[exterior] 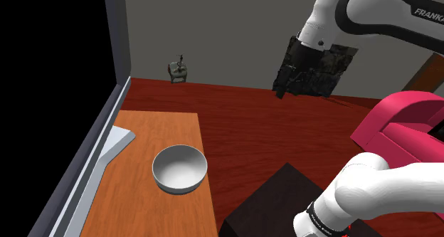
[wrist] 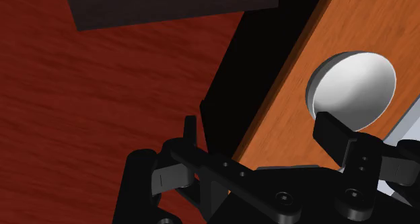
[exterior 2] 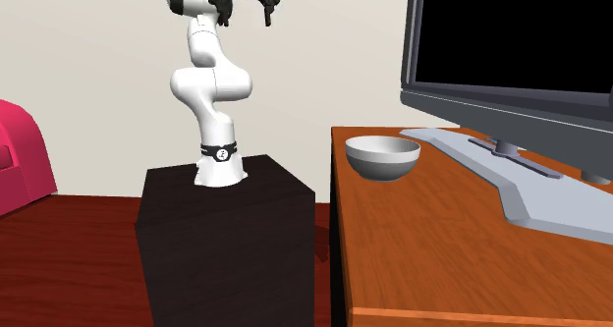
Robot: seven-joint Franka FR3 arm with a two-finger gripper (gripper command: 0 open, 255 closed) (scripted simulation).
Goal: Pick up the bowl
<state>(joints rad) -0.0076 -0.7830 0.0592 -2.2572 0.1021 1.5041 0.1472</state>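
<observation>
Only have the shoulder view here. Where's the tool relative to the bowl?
Observer: High up. In the second exterior view the tool hangs well above the bowl and to its left.
Operator: Open or shut?
Observer: Open. In the wrist view the fingers stand apart and clasp nothing.
Operator: Is the bowl lined up between them?
Observer: No. It lies past one finger, on the table. The table's edge is between the fingers.
</observation>
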